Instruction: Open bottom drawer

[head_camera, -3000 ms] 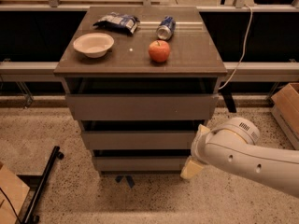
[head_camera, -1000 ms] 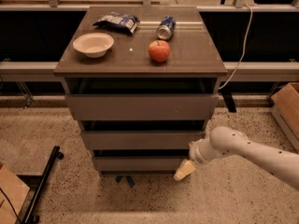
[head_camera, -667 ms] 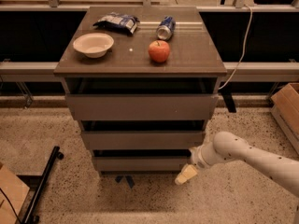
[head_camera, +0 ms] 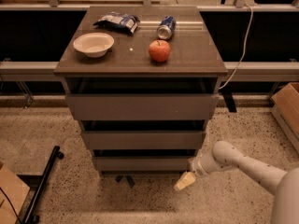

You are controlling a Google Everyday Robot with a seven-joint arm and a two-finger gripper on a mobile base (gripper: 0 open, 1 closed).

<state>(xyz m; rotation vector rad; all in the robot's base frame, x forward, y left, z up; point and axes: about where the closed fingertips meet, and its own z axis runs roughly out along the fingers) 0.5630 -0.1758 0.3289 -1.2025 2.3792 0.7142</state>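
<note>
The bottom drawer (head_camera: 145, 163) is the lowest of three grey-brown fronts on the cabinet, flat and without a handle, with a dark gap above it. My gripper (head_camera: 185, 180) is low at the drawer's right end, just below and in front of its right corner, on a white arm that comes in from the lower right. A pale fingertip (head_camera: 184, 182) points down and left toward the floor.
The middle drawer front (head_camera: 143, 139) and top drawer front (head_camera: 141, 107) sit above. On the cabinet top are a white bowl (head_camera: 93, 44), a chip bag (head_camera: 117, 22), a can (head_camera: 165, 27) and an apple (head_camera: 159, 51). A cardboard box (head_camera: 287, 107) stands right; a black bar (head_camera: 43, 184) lies left.
The arm has stretched out and its bulky part now shows at the lower right. The gripper has moved lower by the bottom drawer's right corner, shifting slightly left. The drawers look unchanged.
</note>
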